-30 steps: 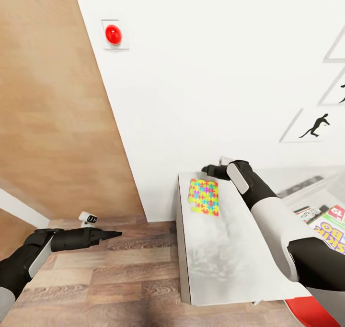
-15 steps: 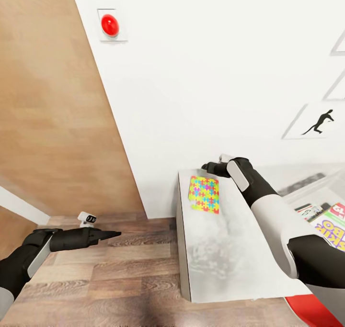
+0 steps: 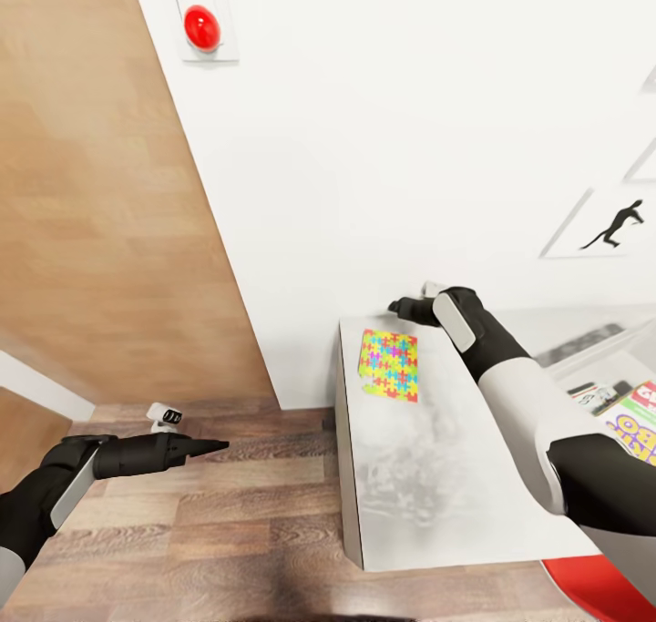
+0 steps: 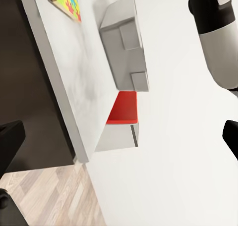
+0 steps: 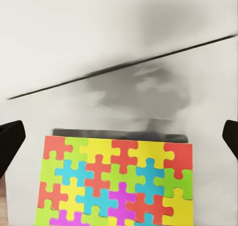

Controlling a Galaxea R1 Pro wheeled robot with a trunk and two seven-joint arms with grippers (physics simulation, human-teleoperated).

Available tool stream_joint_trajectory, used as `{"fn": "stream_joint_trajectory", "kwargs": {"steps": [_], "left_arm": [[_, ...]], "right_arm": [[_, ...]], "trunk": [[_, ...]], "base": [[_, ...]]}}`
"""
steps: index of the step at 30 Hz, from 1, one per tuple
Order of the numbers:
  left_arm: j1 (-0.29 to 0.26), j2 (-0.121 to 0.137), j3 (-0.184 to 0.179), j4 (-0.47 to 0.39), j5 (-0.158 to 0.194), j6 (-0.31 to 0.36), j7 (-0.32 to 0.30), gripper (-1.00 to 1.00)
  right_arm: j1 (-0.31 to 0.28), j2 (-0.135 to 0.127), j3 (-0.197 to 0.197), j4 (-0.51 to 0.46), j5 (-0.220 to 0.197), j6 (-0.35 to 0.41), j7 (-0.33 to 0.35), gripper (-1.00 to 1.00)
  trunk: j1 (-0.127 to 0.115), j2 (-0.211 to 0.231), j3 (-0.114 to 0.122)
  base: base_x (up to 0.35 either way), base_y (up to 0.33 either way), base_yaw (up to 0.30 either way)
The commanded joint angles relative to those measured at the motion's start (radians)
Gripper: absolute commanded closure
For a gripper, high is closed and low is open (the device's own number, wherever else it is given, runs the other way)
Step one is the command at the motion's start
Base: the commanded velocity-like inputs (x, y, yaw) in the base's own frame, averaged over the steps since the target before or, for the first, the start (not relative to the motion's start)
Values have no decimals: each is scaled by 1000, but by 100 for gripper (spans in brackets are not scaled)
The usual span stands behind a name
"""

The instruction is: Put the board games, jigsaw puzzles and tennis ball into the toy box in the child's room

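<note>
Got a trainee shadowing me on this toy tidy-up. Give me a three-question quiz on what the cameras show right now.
1. True or false: the jigsaw puzzle lies flat on the table.
2. Which end effector is over the table near the puzzle: A left, B right?
3. Fill in: the fingertips of the right end effector stand ____ in its wrist view.

Key: 1 true. 2 B; the right end effector is by the wall behind the puzzle, the left end effector is over the floor. 3 apart, with nothing between them.

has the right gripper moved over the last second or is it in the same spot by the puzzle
Yes, slightly. In the head view the right gripper now sits further past the far edge of the jigsaw puzzle, nearer the wall; a second ago it was closer to that edge. The table barely shifted.
</note>
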Motion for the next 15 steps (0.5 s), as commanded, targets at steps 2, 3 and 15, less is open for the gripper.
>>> {"fn": "stream_joint_trajectory", "kwargs": {"steps": [2,3,15], "left_arm": [[-1,2,-3,0,5,11,-2,-100],[-1,2,-3,0,5,11,-2,-100],[-1,3,-1,2,5,11,-2,-100]], "right_arm": [[-4,-1,6,-1,-11,3,-26,-100],[-5,0,6,-1,-11,3,-29,-100],[-21,3,7,0,-12,4,-45,-100]], "trunk": [[0,-2,-5],[0,-2,-7],[0,-2,-26]], "base": [[0,0,0],[0,0,0],[0,0,0]]}}
